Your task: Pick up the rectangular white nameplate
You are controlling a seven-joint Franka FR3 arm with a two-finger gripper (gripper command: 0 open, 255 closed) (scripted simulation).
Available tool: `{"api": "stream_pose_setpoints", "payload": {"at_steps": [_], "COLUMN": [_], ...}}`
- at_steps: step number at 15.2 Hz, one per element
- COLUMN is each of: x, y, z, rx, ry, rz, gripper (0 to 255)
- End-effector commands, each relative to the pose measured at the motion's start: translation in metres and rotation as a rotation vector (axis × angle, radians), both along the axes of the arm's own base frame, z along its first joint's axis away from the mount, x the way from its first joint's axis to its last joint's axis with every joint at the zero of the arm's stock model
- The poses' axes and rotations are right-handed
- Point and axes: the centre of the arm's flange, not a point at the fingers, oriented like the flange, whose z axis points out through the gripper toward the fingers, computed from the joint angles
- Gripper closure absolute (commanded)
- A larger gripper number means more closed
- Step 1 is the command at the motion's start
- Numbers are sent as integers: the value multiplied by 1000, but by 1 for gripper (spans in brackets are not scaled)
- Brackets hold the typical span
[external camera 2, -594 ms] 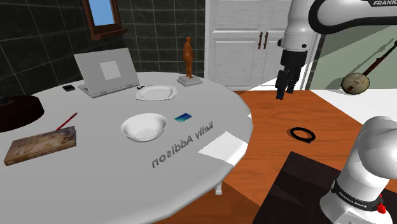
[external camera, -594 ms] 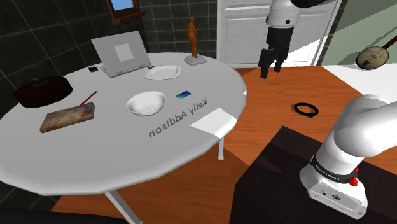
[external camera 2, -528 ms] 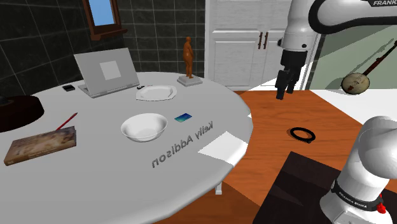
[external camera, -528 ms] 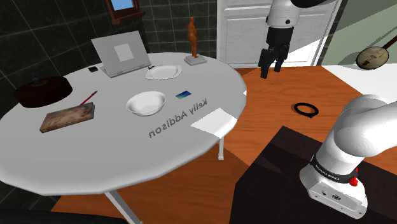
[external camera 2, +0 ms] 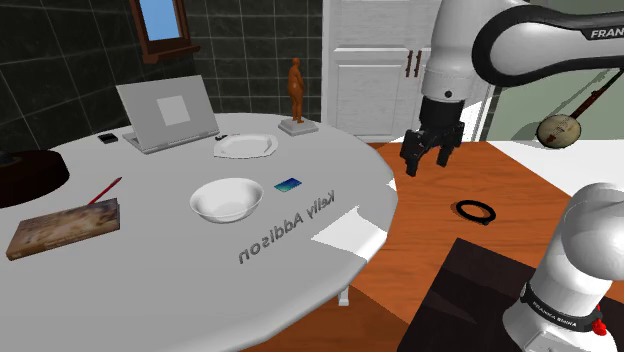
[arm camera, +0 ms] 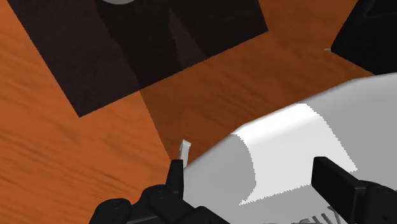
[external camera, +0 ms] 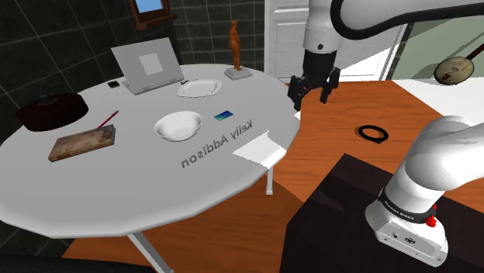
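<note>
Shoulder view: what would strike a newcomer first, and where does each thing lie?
The black gripper hangs open by the round grey table's edge, at the shoulder view's upper middle. Below it a white patch of sunlight lies at that edge, beside the nameplate's mirrored lettering reading Kelly Addison. A white bowl sits mid-table.

Dial centred on the bowl on the table, shoulder view: laptop at 11 o'clock, plate at 1 with the statuette behind it, card at 3, nameplate at 4, board at 9. The pencil lies just beside the board's far edge. The ring lies on the floor at 3 o'clock, well apart from the table.
</note>
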Motion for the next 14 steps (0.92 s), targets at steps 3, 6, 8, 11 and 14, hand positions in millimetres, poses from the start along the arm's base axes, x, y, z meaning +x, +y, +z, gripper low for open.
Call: {"api": "stream_pose_setpoints", "payload": {"at_steps": [3, 6, 8, 11, 14], "x": [15, 35, 51, 79, 112], "y": [56, 94, 118, 149, 176], "z": [-19, -33, -43, -59, -75], "rx": [-49, -87, -112, -150, -188], "ry": [-32, -55, -70, -92, -115], "rz": [-188, -323, -413, -548, -683], "gripper": [0, 0, 0, 0, 0]}}
